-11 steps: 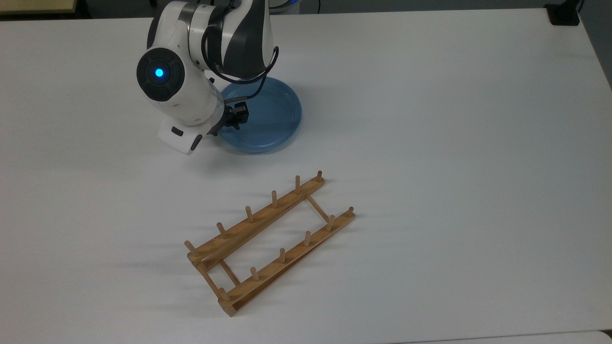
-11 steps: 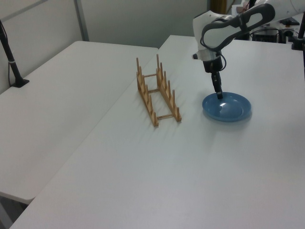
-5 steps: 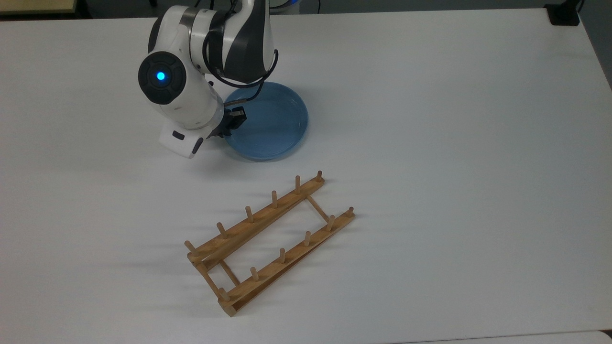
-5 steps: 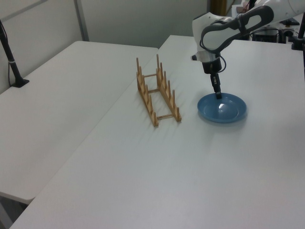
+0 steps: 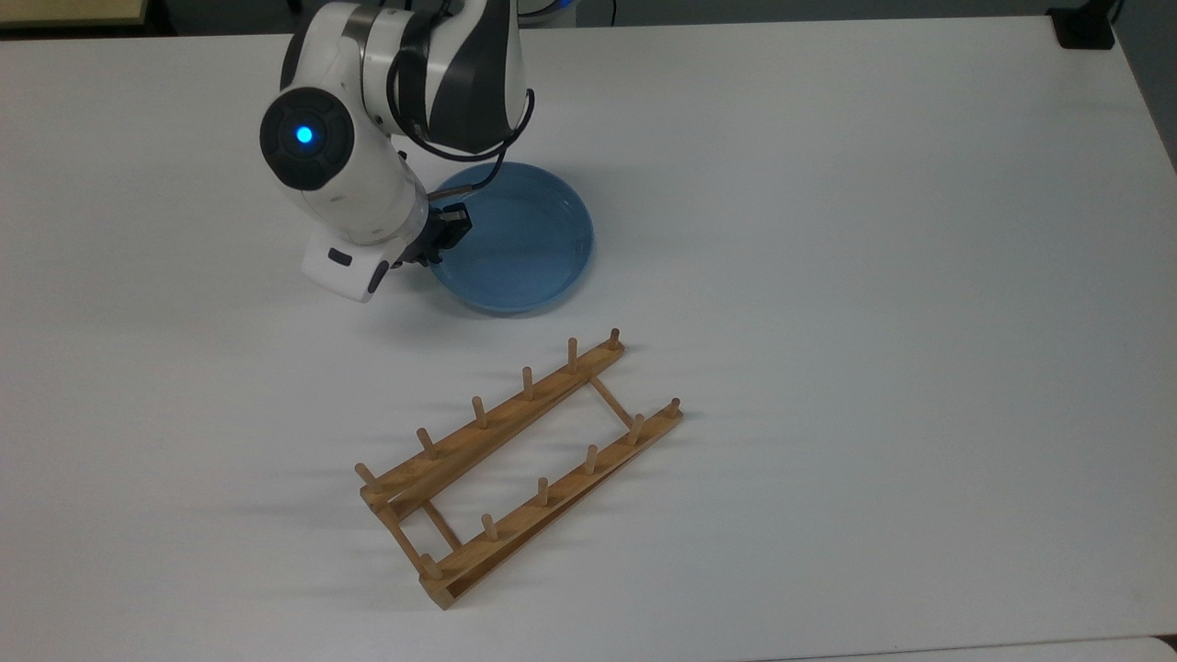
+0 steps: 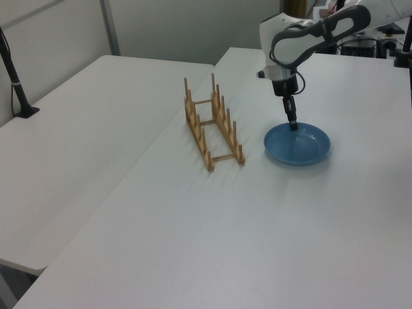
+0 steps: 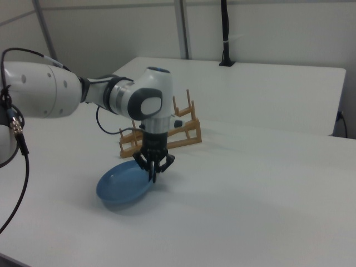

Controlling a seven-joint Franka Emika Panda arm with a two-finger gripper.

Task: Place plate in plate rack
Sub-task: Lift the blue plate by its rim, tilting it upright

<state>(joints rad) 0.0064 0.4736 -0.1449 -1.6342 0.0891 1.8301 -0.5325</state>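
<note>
Fingers [image 7: 153, 177] pinch the plate [image 5: 519, 244] rim (tilted, one edge lifted), with bare table [image 5: 874, 276] toward the plate rack [image 5: 515, 460].

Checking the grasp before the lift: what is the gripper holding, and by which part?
The gripper is shut on the plate, pinching its rim at the edge on the top view's left.

The gripper [image 5: 439, 241] sits at the plate's [image 5: 524, 244] rim, on the top view's left edge of it. The plate extends from the gripper toward the top view's right. The rack [image 5: 515, 464] lies on the table [image 5: 874, 276], below the gripper in the top view, apart from the plate.
</note>
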